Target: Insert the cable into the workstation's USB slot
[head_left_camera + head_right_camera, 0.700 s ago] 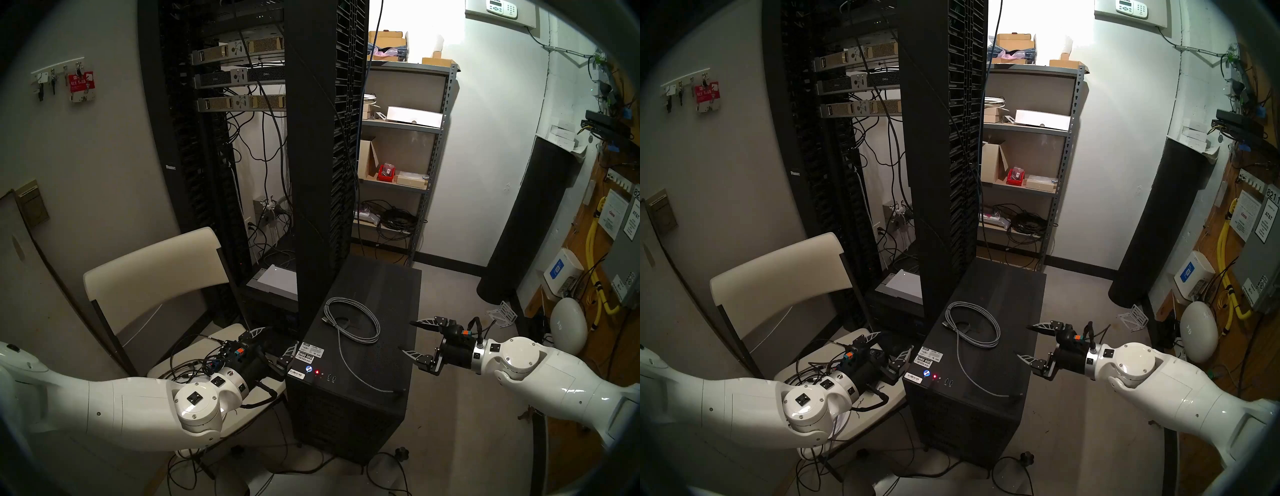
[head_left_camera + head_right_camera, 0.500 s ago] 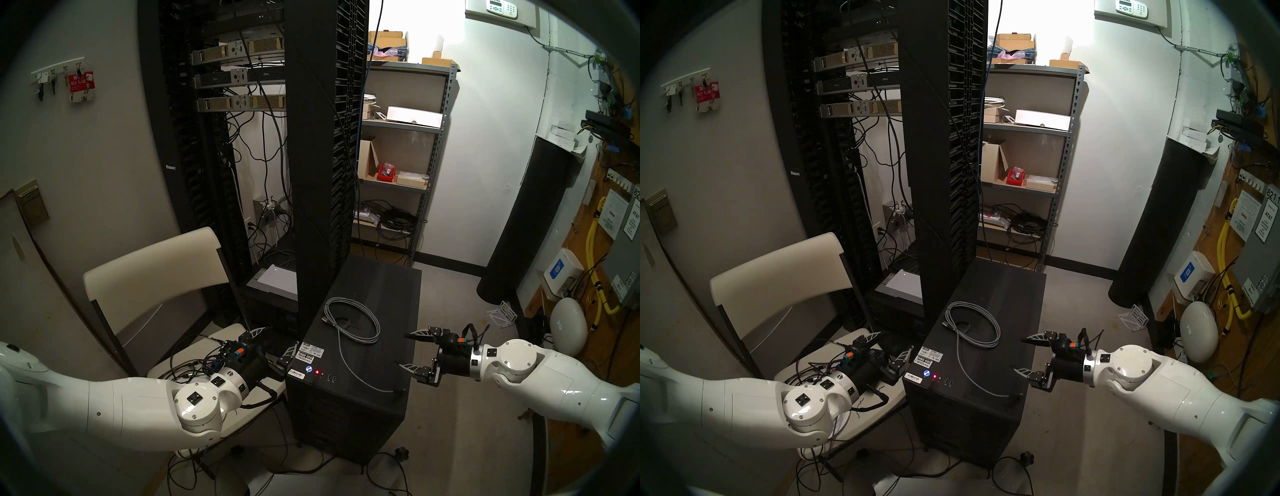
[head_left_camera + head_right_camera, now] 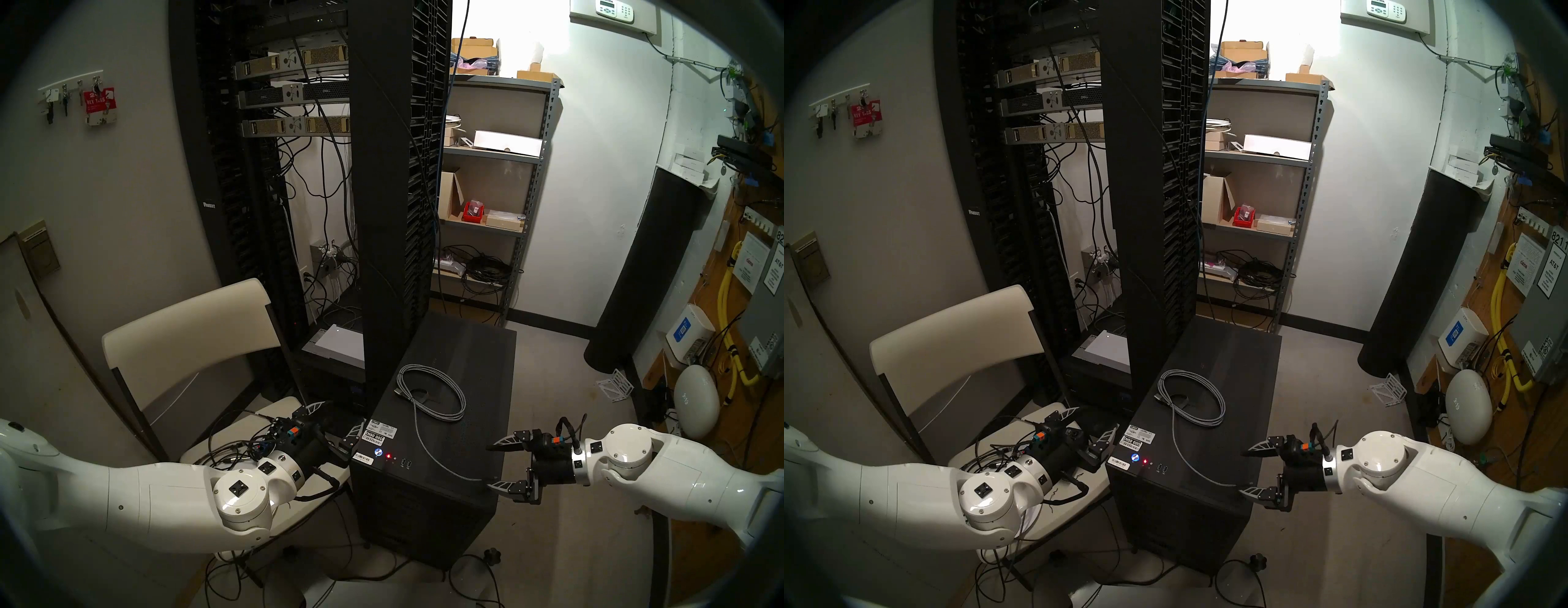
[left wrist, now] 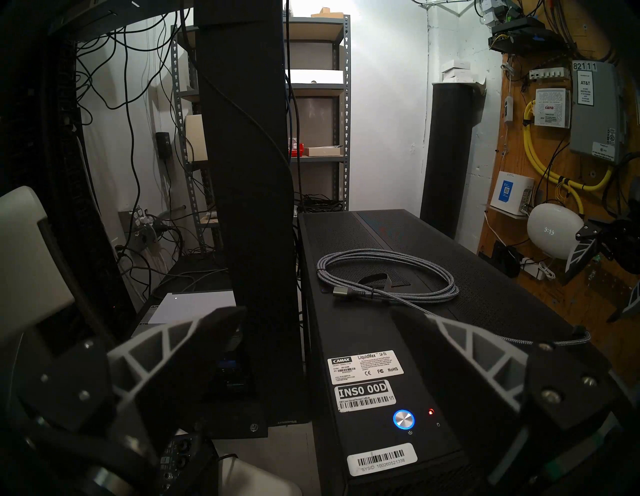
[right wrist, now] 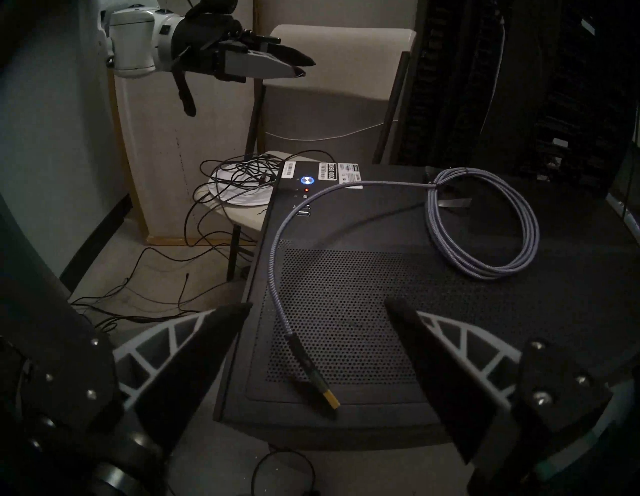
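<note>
Centrally in the head views, the workstation (image 3: 441, 424), a black tower case with mesh top, white barcode stickers, a blue round light and a red LED, stands on the floor; the cable (image 3: 428, 392), thin, light-grey and braided, lies on its top; most of it is coiled in a loose oval toward the upper part of the case; one strand runs from the coil down the frame in a curve toward the lower right corner of the case top; in the right wrist view its dark plug (image 5: 313, 372) lies flat near the case edge, long axis slanting toward the lower right, yellowish tip outward; the right gripper (image 3: 496, 465) hovers spread wide, straddling that plug end without touching; the left gripper (image 3: 337, 418) hangs wide and empty at centre left beside the case.
</note>
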